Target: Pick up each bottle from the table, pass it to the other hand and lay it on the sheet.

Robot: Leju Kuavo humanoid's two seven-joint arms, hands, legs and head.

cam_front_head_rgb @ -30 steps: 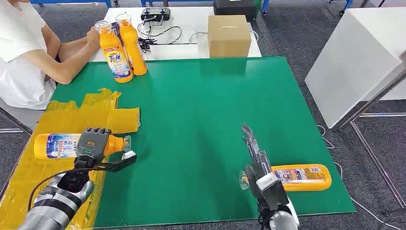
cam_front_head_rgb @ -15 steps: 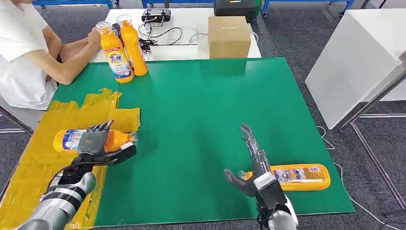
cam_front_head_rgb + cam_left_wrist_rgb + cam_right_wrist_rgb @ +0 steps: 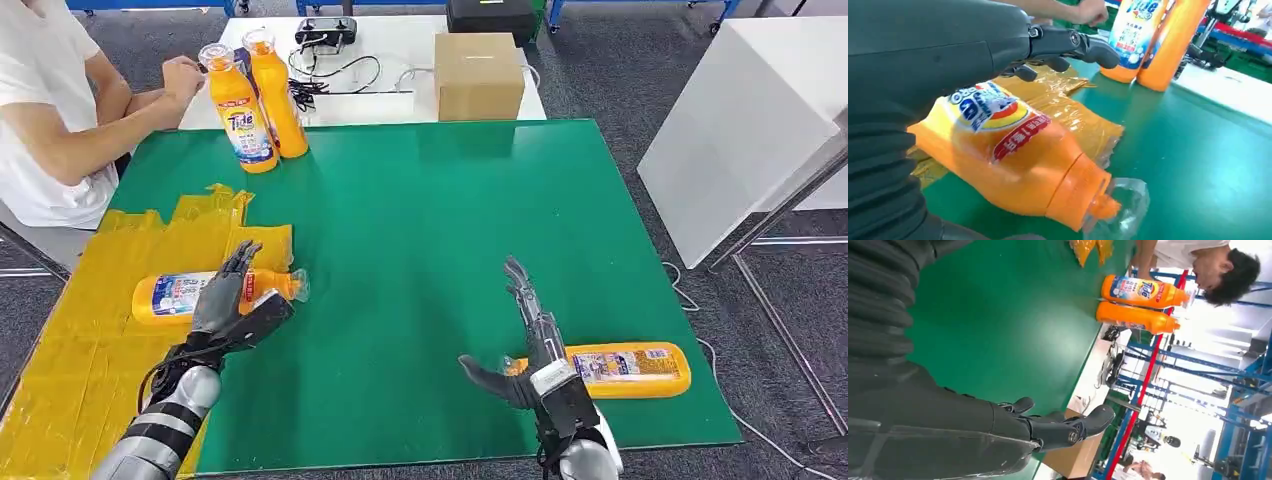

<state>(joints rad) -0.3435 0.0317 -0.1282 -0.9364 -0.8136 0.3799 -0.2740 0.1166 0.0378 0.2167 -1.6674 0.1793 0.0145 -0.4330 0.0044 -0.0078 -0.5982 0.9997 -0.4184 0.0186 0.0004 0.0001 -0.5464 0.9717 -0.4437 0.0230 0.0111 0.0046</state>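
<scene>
The left hand (image 3: 228, 300) has let go of a bottle (image 3: 205, 292), which now lies on its side on the yellow sheet (image 3: 90, 340) at the left of the green worktop (image 3: 430, 200), its cap end reaching the sheet's edge. The left hand's fingers (image 3: 238, 262) are spread wide and lifted above the bottle; the left wrist view shows them clear of the label with nothing held. This placement looks finished.

Compared with a second ago, when the left hand was wrapped around this bottle nearer the sheet's outer side, the bottle now rests further toward the worktop's middle and the hand has opened.

The right hand (image 3: 530, 350) stands just beside a second bottle (image 3: 625, 368) lying near the worktop's front right corner. Its fingers point up and away from the robot, with the thumb now swung out wide; a second ago the thumb was tucked in. It holds nothing. This bottle is probably next to be picked up.

Two more bottles (image 3: 255, 100) stand upright at the far left edge. A person's hand (image 3: 180, 72), earlier resting on one of them, has pulled back slightly.
</scene>
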